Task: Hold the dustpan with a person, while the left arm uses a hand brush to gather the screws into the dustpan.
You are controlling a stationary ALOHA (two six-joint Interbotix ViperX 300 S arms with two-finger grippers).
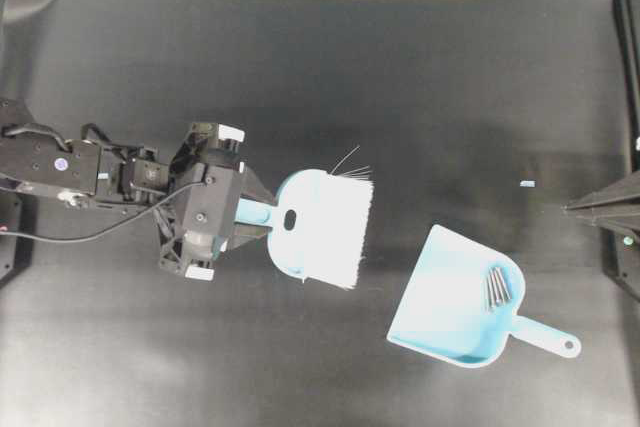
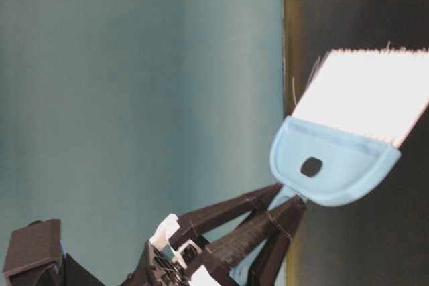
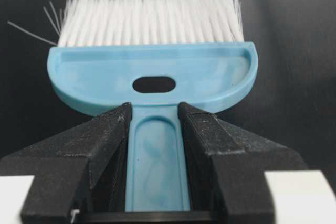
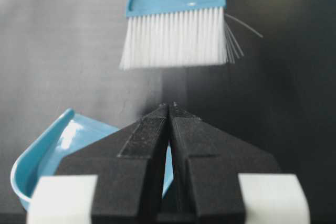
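One hand brush [image 1: 318,227] and one dustpan [image 1: 450,297] are out on the black table [image 1: 300,67]. The left gripper [image 3: 157,129] is clamped on the brush's slim handle, bristles pointing toward the pan but well apart from it. A small cluster of screws [image 1: 497,288] lies inside the pan near its handle (too bunched to count). The right gripper [image 4: 169,109] sits at the right edge, its jaws pressed together around nothing.
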